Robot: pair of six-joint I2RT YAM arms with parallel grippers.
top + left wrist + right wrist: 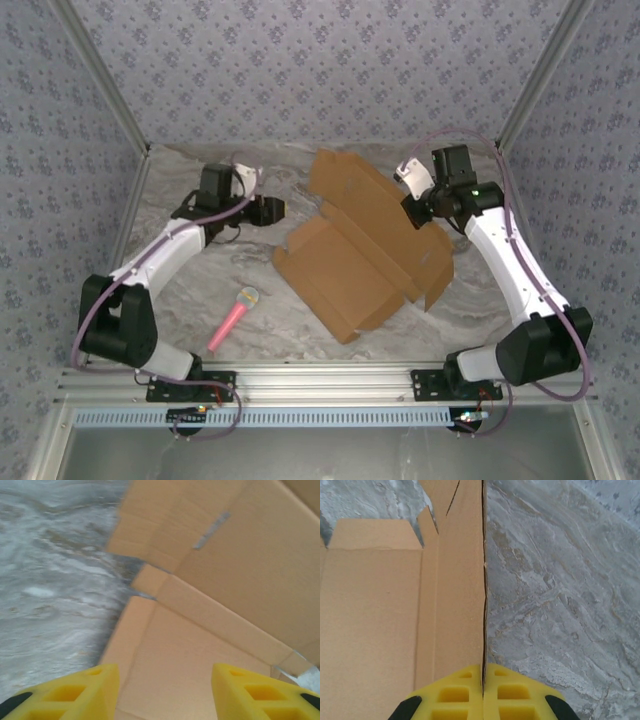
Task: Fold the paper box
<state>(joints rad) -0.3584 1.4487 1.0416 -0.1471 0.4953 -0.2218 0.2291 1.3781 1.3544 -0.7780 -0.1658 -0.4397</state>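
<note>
From above, the paper box (350, 270) is seen lying opened out and mostly flat on the marbled table (190, 290), right of centre. Its longest creases run on a diagonal from the far left towards the near right, and one corner points at the near edge. The left gripper (272, 210) is placed just beside the sheet's left edge, and the right gripper (413, 212) is set at its right edge. A pink microphone (233, 318) lies well apart from the box, near the left arm. In the left wrist view, a detail lost from above is given: the left gripper (165, 695) is spread, with its yellow fingers (75, 697) standing apart and nothing held between them. The paper box (210, 630) is seen ahead, with the table (50, 580) to its left. In the right wrist view, the right gripper (483, 695) is shown pressed together on a raised flap of the paper box (375, 620). The flap is seen edge-on as a thin line running straight away from the fingers. Bare table (560, 605) is seen to its right.
</note>
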